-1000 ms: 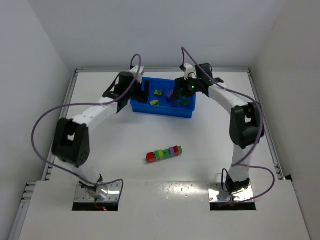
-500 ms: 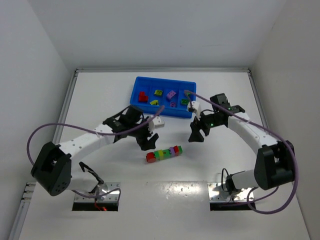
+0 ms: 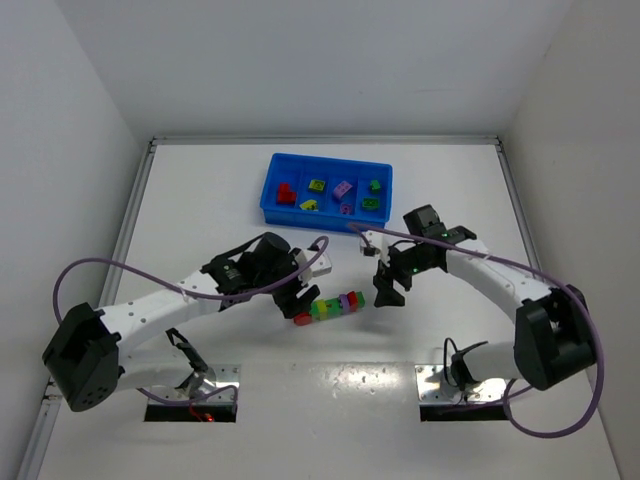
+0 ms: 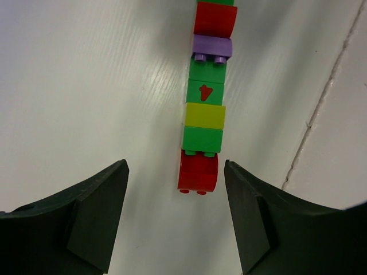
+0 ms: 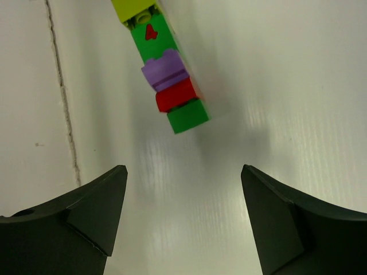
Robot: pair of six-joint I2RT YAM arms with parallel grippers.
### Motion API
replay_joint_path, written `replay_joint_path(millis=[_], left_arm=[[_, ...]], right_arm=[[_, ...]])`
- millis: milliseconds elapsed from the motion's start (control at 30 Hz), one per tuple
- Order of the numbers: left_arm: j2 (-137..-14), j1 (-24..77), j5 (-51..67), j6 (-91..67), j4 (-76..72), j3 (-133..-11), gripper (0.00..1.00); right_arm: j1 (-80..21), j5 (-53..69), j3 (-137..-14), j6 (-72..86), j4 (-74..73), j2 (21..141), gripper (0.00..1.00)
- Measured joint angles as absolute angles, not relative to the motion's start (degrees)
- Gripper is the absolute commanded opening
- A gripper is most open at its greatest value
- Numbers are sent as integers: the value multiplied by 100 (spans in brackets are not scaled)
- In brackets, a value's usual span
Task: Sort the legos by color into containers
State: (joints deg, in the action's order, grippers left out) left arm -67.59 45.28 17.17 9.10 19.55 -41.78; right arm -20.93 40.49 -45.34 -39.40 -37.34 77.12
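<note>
Blue plastic tray (image 3: pixel 272 200) lies well beyond both end effectors on the table (image 3: pixel 200 200). It holds loose bricks (image 3: pixel 343 188) in red, yellow, purple and green, arranged as I saw them half a second ago. The strip of legos (image 3: pixel 329 306) has not shifted; it lies between the two end effectors. The left gripper (image 3: pixel 297 300) was short of the strip on the tray side half a second ago and has now come down to its red end. In the left wrist view the left gripper (image 4: pixel 175 166) has its jaws spread with nothing clamped. The strip (image 4: pixel 202 109) runs straight ahead of it, and the red end brick sits just inside the line of the fingertips, nearer the right-hand finger with a narrow gap showing. The right gripper (image 3: pixel 385 290) has also moved in toward the strip's opposite end. In the right wrist view the right gripper (image 5: pixel 183 169) has its jaws wide and empty. The strip's green end (image 5: pixel 186 117) lies ahead of its fingertips, clearly apart and angled toward the middle of the gap between them. One second ago both end effectors were over the tray.
</note>
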Motion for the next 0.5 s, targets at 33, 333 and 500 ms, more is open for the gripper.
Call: replay_joint_path(millis=[33,333,500], left_arm=[[-6761,4536,1653,884,1962,-4169,73],[-6761,4541,1636,1035,1957,-4095,77],[-6792,4541,1806,1275,2071,-4095,78]], right_arm=[[-2158,4038,-4530,-3946,-3618,7760,81],[-2574,3933,-4536,-3944,-3017,8431,81],[-2707,3920,-4890,-4012,-3179,8873,81]])
